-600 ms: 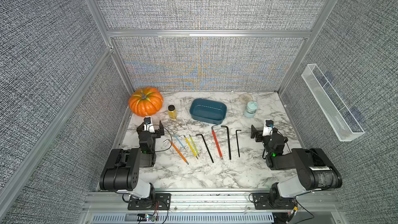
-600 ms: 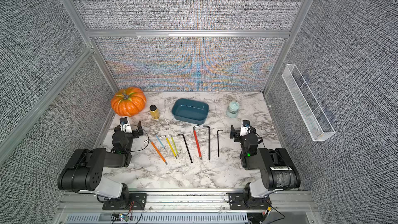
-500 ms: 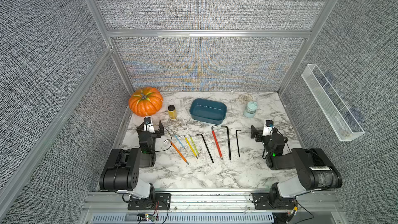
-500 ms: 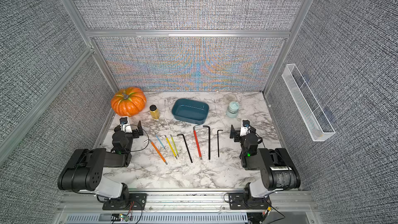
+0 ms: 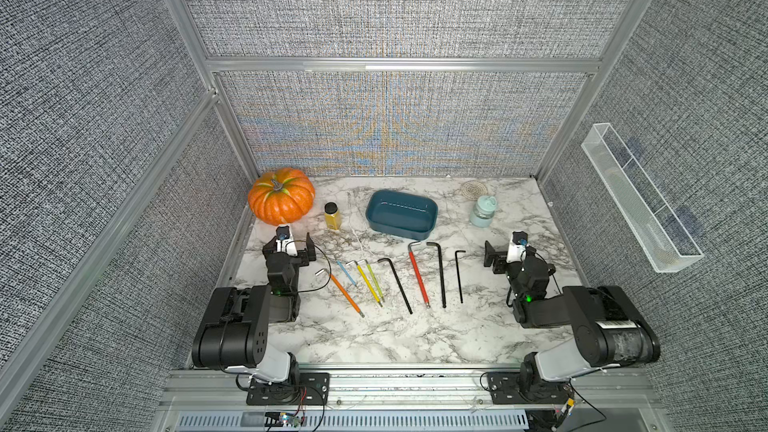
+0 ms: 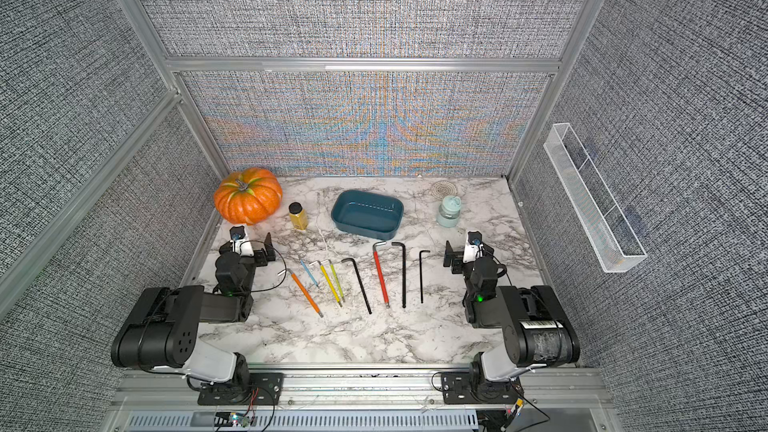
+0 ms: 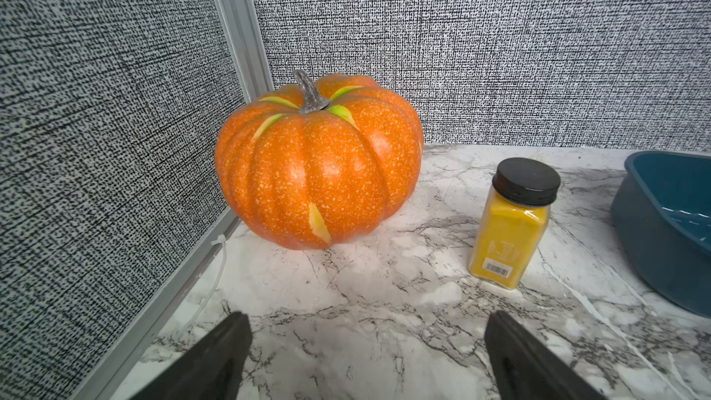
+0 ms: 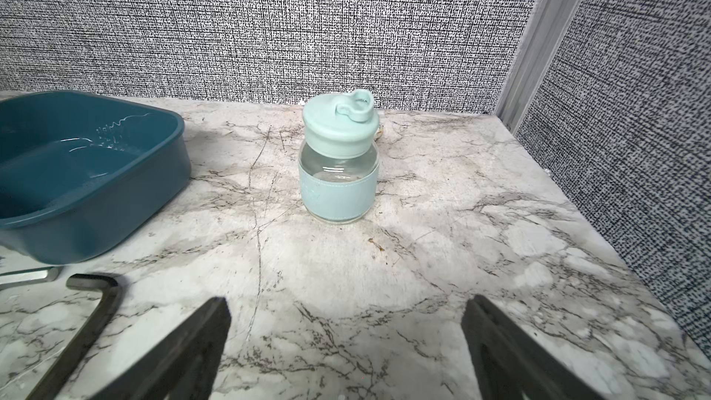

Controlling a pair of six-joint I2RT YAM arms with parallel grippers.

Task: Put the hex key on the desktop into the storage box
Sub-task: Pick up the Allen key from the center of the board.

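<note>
Eight L-shaped hex keys (image 5: pixel 419 280) on veined desktop (image 5: pixel 415 338) near rounded storage box (image 5: pixel 395 231)

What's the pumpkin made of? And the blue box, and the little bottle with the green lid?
The pumpkin looks like painted foam or plastic, not real: a chip on its side shows pale yellow underneath. The storage box seems smooth, slightly glossy plastic, judging by its soft highlights. The bottle looks like clear glass, see-through, with a matte mint sleeve and a plastic-looking lid.
</note>
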